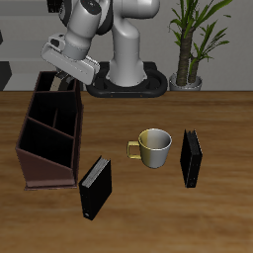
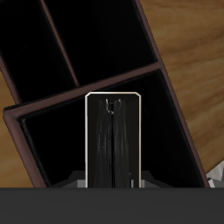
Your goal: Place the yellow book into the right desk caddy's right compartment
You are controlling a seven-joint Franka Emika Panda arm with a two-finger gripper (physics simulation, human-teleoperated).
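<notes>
The right desk caddy is a dark reddish-brown open box near one side edge of the table. My gripper hangs over its far end. In the wrist view my gripper is shut on the yellow book, seen edge-on as a thin pale-rimmed slab held upright. The book stands within the right compartment, the end section behind the straight cross divider. The caddy's wall frames it. In the exterior view the book is mostly hidden by my gripper and the caddy wall.
A black book stands near the caddy's front end. A white mug with a yellow handle sits mid-table with a second black book beside it. The robot base and a potted plant are at the back.
</notes>
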